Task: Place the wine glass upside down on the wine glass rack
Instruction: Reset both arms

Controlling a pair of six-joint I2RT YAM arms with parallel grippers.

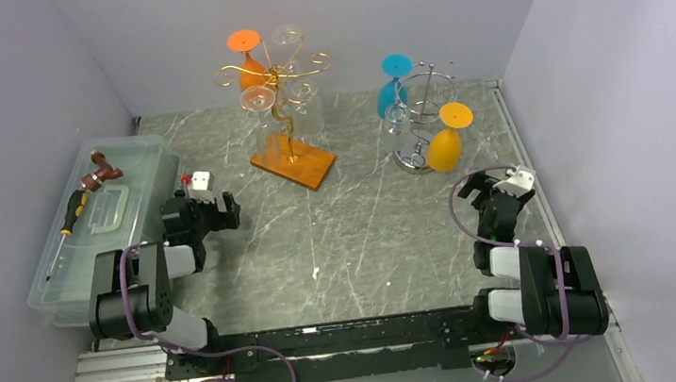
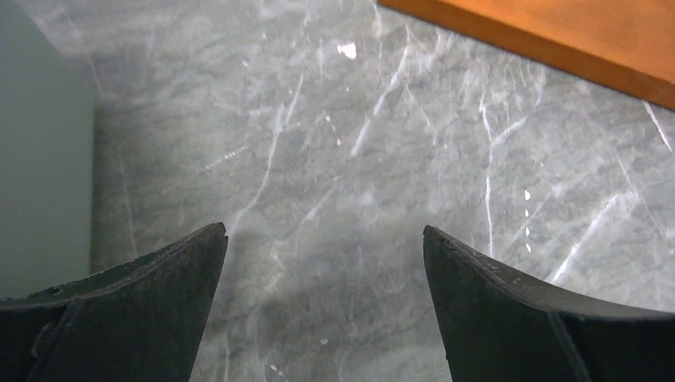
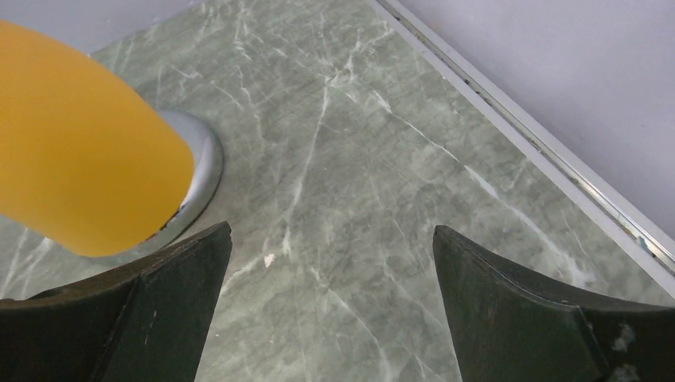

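A gold wire rack (image 1: 283, 83) on an orange wooden base (image 1: 295, 166) stands at the back left. An orange wine glass (image 1: 247, 60) and several clear glasses (image 1: 261, 114) hang upside down on it. A silver rack (image 1: 422, 111) at the back right holds a blue glass (image 1: 392, 87) and a yellow-orange glass (image 1: 446, 144), both upside down. My left gripper (image 1: 223, 211) is open and empty over the table, near the wooden base (image 2: 557, 40). My right gripper (image 1: 488, 190) is open and empty, just in front of the yellow-orange glass (image 3: 79, 159) and the silver base (image 3: 200, 171).
A clear plastic box (image 1: 106, 225) stands at the left edge, with a screwdriver (image 1: 72, 219) and a brown object (image 1: 103, 170) on its lid. Grey walls close in the left, back and right. A metal rail (image 3: 541, 143) runs along the table's right edge.
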